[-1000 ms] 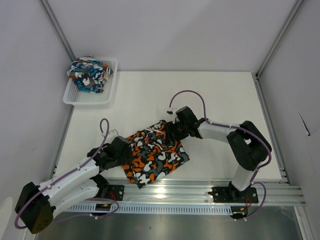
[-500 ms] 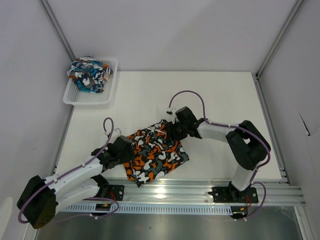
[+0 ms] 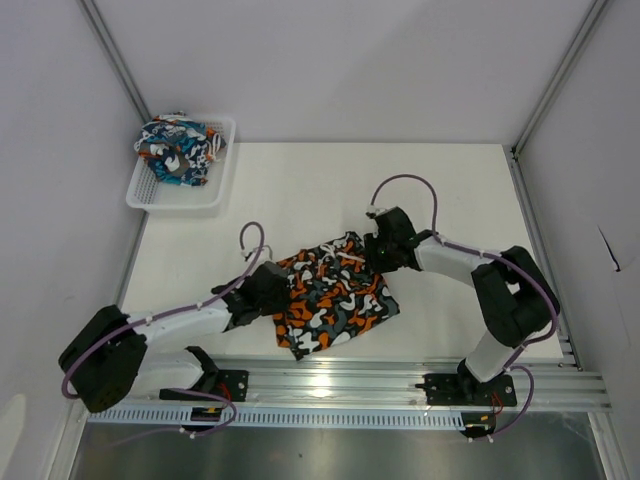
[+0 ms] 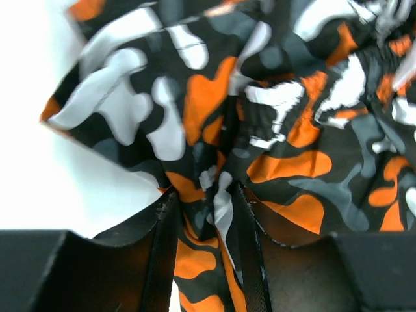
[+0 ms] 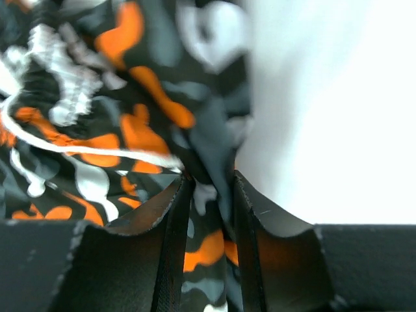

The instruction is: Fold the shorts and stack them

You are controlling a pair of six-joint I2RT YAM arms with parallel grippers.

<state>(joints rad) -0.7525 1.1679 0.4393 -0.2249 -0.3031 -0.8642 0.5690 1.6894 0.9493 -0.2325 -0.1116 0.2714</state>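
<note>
We see the camo shorts [image 3: 335, 300] lying on the worktop [image 3: 450, 190], near its front edge and between the two arms. They are spread out but rumpled and sit askew to the worktop's edges. A white drawstring [image 3: 345, 258] shows at their far side, close to the right hand [image 3: 380, 252].

Our left hand [image 3: 272, 290] is clenched on the left edge of the camo shorts. In the left wrist view a bunched fold of the print runs down between the two black fingers [image 4: 162, 221], which press it from both sides. Our right hand grasps the far right corner in the same way. Its wrist view shows a pinch of cloth squeezed between the two fingers, with the drawstring trailing off to the left and bare worktop to the right. Both hands sit low, right at the cloth.

The cartoon shorts [image 3: 178, 148] lie crumpled in a heap in the white basket [image 3: 185, 198]. It stands at the far left corner of the worktop, well apart from the camo shorts. We cannot tell whether the camo shorts are already folded over.
</note>
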